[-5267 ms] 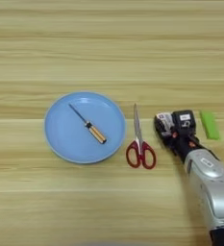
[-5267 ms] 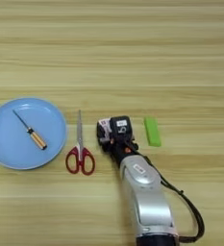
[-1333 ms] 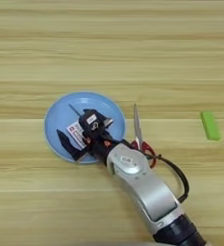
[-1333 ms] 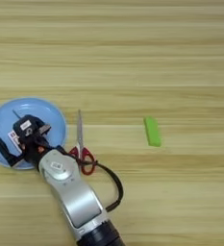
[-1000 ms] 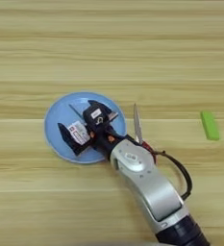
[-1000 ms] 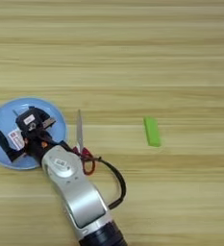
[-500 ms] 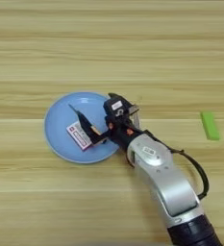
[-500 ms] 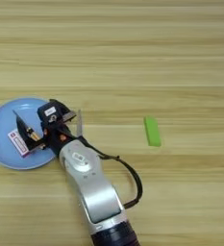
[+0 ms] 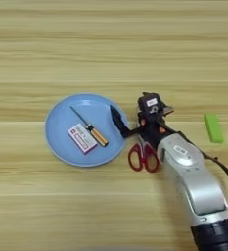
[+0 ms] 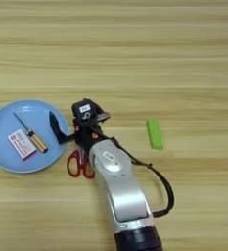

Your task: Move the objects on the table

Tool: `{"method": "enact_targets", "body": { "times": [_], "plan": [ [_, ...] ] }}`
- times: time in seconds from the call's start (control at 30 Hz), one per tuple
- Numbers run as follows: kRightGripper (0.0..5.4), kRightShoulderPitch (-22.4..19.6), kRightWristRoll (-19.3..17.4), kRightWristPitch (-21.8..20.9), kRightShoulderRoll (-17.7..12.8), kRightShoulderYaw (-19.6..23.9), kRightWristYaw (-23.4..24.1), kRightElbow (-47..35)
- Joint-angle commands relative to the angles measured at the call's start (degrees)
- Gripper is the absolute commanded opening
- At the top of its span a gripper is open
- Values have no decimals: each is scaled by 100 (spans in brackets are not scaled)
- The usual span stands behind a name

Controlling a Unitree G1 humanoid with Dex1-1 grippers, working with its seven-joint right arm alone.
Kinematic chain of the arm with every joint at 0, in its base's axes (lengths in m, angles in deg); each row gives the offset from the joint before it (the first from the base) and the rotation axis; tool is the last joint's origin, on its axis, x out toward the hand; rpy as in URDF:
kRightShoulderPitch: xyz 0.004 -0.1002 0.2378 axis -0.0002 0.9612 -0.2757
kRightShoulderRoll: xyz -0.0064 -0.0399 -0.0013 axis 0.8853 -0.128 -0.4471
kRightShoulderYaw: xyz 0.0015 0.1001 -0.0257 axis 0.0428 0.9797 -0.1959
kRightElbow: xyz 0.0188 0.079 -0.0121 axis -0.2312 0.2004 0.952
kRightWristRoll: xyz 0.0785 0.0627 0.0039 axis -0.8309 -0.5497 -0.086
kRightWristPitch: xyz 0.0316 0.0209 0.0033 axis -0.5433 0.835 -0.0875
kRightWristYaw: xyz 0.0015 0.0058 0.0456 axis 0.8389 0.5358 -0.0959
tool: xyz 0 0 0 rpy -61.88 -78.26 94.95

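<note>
The light-blue plate (image 9: 60,122) sits left of centre on the wooden table (image 9: 110,49). On it lie the yellow-handled screwdriver (image 9: 91,129) and, just beside it, the red-and-white box (image 9: 82,138). My right gripper (image 9: 134,116) hovers at the plate's right rim, open and holding nothing, with one black finger (image 9: 117,120) over the rim. Below the gripper, the red-handled scissors (image 9: 144,157) lie on the table with their blades hidden under my wrist. The green block (image 9: 214,128) rests far to the right, also seen as the green block (image 10: 155,133).
My silver forearm (image 9: 196,181) runs from the bottom right edge up to the gripper, with a black cable looping at its right side. Bare wood stretches across the far half of the table and left of the plate.
The gripper carried the red-and-white box from beside the scissors to the plate and let it go. It has since drawn back right to the plate's rim, open.
</note>
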Motion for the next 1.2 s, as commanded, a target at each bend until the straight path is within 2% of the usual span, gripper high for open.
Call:
{"method": "enact_targets", "body": {
  "times": [0.03,0.13,0.4,0.5,0.93,1.2],
  "plan": [
    [538,-268,-79,-241,-52,186,54,-167],
    [538,-275,-105,-257,-95,336,70,-120],
    [538,-215,-208,-396,-409,1077,152,127],
    [538,-170,-234,-465,-474,1191,139,225],
    [538,-28,-153,-636,-371,898,99,525],
    [538,-23,-63,-543,-327,622,122,429]
  ]
}}
